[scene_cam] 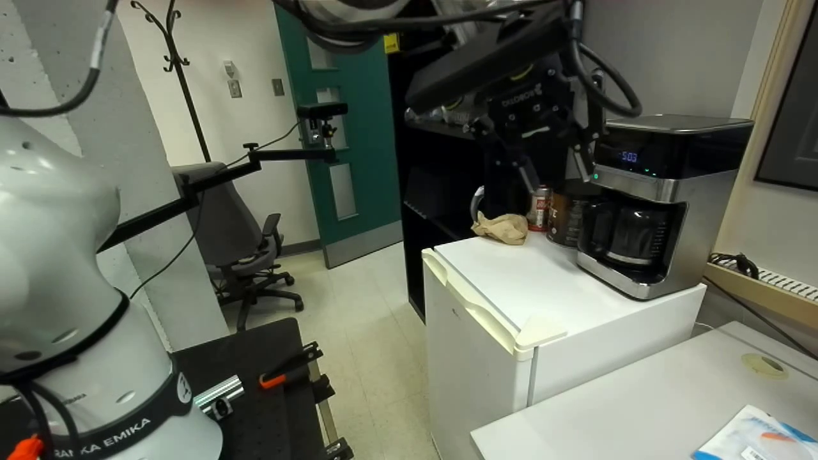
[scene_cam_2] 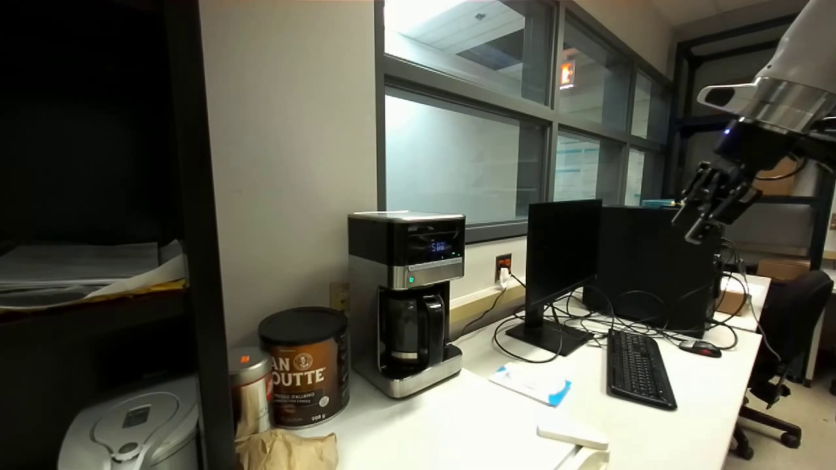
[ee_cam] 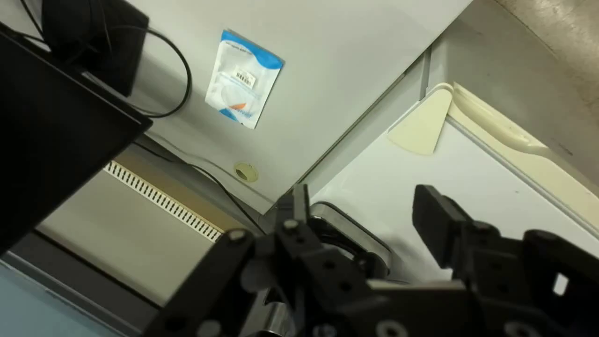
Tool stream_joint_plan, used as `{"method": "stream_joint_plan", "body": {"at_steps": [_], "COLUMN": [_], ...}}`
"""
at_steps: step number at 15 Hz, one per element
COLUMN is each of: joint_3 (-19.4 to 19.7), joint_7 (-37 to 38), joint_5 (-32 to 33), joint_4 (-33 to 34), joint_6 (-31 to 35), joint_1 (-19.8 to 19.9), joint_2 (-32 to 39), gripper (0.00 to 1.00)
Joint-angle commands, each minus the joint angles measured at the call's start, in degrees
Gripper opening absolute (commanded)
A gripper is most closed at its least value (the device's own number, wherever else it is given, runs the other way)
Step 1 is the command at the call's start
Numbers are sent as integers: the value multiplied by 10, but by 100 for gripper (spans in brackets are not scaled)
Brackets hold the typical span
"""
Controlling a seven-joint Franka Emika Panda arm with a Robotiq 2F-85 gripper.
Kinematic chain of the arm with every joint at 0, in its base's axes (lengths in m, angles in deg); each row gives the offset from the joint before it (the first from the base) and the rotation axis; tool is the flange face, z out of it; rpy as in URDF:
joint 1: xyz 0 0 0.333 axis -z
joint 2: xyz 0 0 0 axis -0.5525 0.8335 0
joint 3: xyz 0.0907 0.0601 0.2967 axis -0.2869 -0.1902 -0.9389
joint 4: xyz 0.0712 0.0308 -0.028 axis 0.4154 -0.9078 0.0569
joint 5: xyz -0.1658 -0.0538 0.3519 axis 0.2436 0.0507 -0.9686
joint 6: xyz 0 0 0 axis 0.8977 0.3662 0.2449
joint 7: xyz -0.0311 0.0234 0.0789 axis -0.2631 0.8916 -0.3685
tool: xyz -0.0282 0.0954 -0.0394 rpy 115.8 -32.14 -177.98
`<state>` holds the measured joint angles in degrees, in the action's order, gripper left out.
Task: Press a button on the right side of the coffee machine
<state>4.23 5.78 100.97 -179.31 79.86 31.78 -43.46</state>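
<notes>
Hanging in mid-air, the end effector (scene_cam: 557,174) tilts downward, its two fingers (ee_cam: 437,224) spread well apart, and the wrist view looks straight through that gap onto the white top of a mini-fridge (scene_cam: 511,275)! Back along the arm (scene_cam_2: 800,59) we go: in an exterior view it slants in from the upper right, and its base (scene_cam: 121,377) sits planted on a black platform (scene_cam: 275,415). And there's the coffee machine (scene_cam_2: 408,279), upright on that mini-fridge, apart from the end effector, reading 5:03 in both exterior views. Right beside it, a brown can (scene_cam_2: 307,375), then a smaller metal can (scene_cam_2: 253,391), with a crumpled paper bag (scene_cam_2: 287,450) near both. Alongside the mini-fridge runs the table (scene_cam: 639,396), pale and broad, carrying a blue-and-white packet (ee_cam: 243,79) lying flat, a monitor (scene_cam_2: 565,254), a keyboard (scene_cam_2: 640,372) and a mouse (scene_cam_2: 700,348). Windows (scene_cam_2: 464,150) stretch above and behind, and a lit red sign (scene_cam_2: 567,74) shows within them! Out wide in the room: a tall black shelf (scene_cam: 438,182) next to the mini-fridge, a green door (scene_cam: 370,140), a grey office chair (scene_cam: 227,223) and a slim coat rack (scene_cam: 185,94).
</notes>
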Motion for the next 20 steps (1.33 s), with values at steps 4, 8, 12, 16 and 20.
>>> {"method": "stream_joint_plan", "body": {"at_steps": [4, 8, 12, 16, 20], "joint_3": [-23, -26, -44, -75, -97], "joint_7": [-61, -103, -164, -215, -243], "joint_5": [-18, -49, -114, -156, -165], "joint_4": [98, 147, 196, 244, 292], "joint_6": [87, 133, 175, 201, 219], "joint_1": [-13, -27, -34, -24, -12], "joint_2": [157, 231, 296, 349, 395], "gripper": [6, 0, 0, 0, 0]}}
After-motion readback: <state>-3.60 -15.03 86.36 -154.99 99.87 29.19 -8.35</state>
